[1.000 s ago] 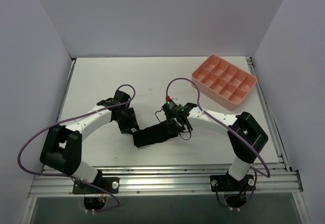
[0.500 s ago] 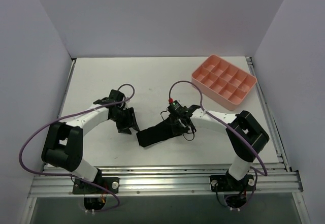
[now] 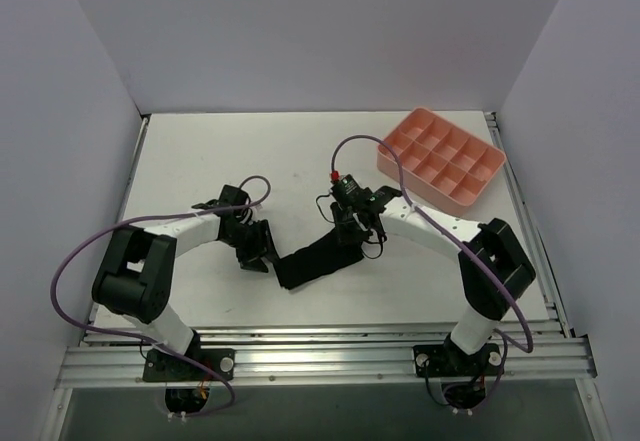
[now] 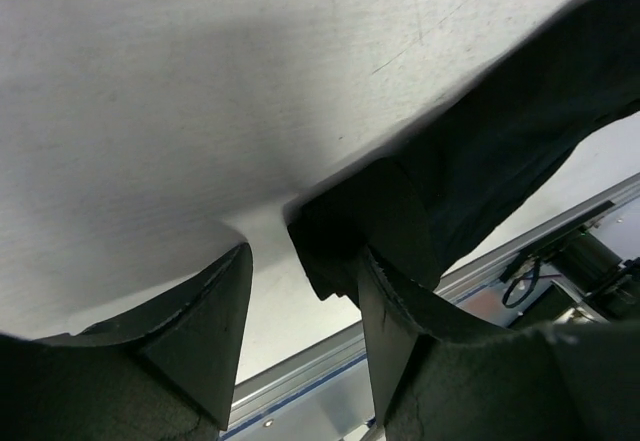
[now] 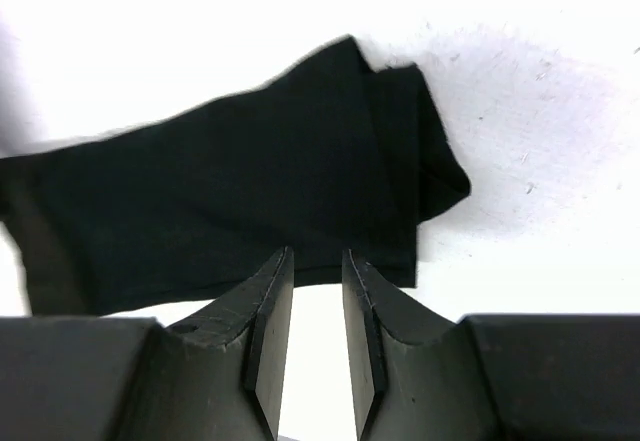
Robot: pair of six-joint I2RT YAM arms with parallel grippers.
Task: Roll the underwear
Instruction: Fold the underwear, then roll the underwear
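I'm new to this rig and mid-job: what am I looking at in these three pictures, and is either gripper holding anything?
Two robot arms are bolted at the table's near edge. The overhead view shows both; the other two come from a camera on each wrist. On the table lie black underwear and a pink tray. The left gripper is open, the underwear's corner between its fingers, not pinched. The right gripper is over the other end, jaws narrowly apart, holding nothing.

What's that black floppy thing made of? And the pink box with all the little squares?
The underwear looks like soft, matte cloth: it lies in limp folds with layered edges and no shine. The pink compartment tray looks like hard, smooth plastic, probably moulded: its thin walls stand straight and even.
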